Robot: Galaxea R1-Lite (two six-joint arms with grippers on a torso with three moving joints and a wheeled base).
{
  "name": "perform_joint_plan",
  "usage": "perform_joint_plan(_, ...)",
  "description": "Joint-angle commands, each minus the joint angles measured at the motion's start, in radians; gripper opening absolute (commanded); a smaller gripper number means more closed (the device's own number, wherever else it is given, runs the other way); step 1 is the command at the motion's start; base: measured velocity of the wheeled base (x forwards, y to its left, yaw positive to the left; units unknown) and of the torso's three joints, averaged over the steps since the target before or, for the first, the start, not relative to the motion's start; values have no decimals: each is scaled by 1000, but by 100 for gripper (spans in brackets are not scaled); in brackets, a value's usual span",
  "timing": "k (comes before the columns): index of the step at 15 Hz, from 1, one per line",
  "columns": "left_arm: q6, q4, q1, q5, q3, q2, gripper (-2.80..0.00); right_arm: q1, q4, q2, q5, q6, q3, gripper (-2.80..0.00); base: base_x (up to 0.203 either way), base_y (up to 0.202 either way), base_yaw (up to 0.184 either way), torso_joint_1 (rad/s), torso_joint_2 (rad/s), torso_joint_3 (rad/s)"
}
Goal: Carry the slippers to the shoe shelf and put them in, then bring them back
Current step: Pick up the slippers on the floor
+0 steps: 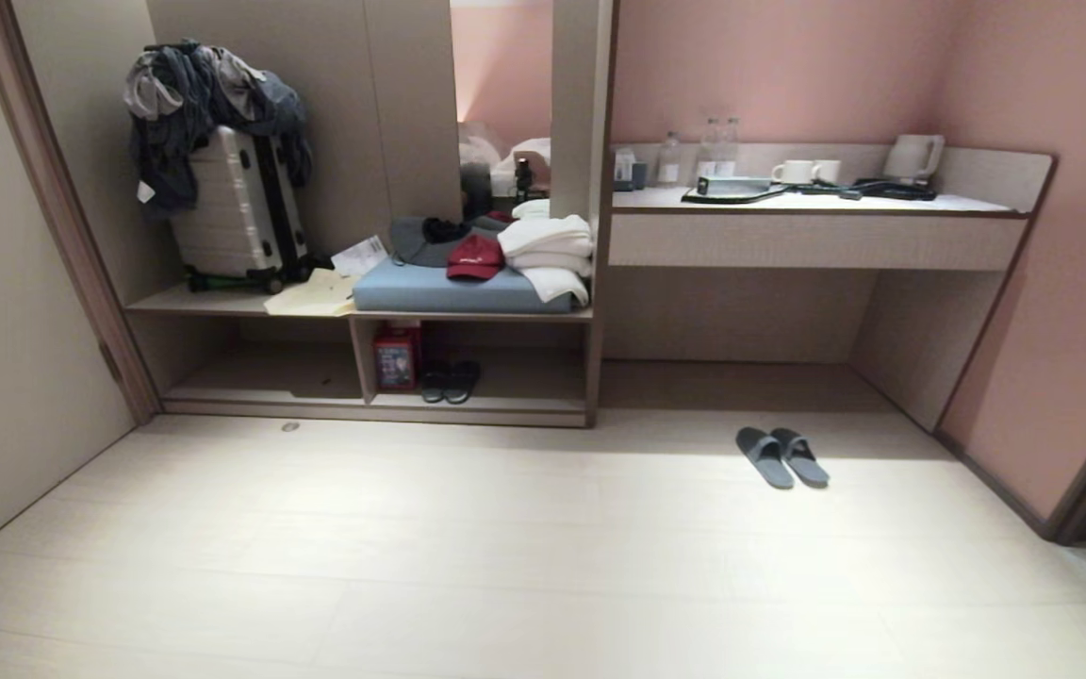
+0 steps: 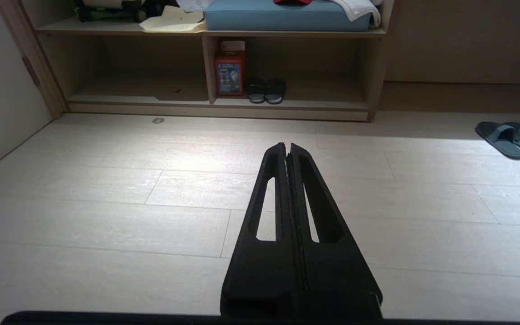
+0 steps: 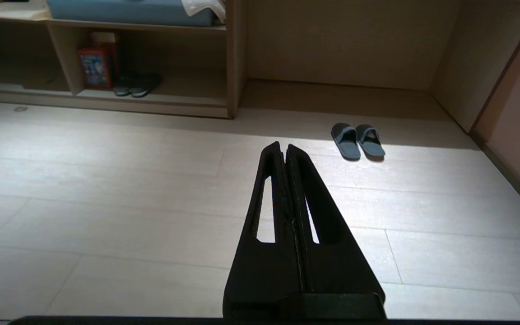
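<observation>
We hold our left gripper (image 2: pixel 287 146) and right gripper (image 3: pixel 282 145) level above the floor (image 1: pixel 505 547), both closed and empty. The slippers (image 1: pixel 781 456) lie far right, well apart from the shelf (image 1: pixel 477 401).

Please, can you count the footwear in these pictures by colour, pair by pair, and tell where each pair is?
Grey-blue slippers: 1 pair, on the floor in front of the recess under the counter.
Black slippers: 1 pair, inside the shoe shelf, beside a red box.
Total: 2 pairs, 4 single slippers.
</observation>
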Motion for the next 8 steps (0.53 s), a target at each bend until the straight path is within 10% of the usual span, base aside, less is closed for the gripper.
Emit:
perform_joint_plan(1,0,0,1,0,0,1,-280,0,-1,1,0,1,0,-280,197,0,-2,2,6,2)
perform_joint_plan(8,0,0,1,0,0,1,-280,0,-1,1,-5,10,0,-280,195,0,0,2,2,2)
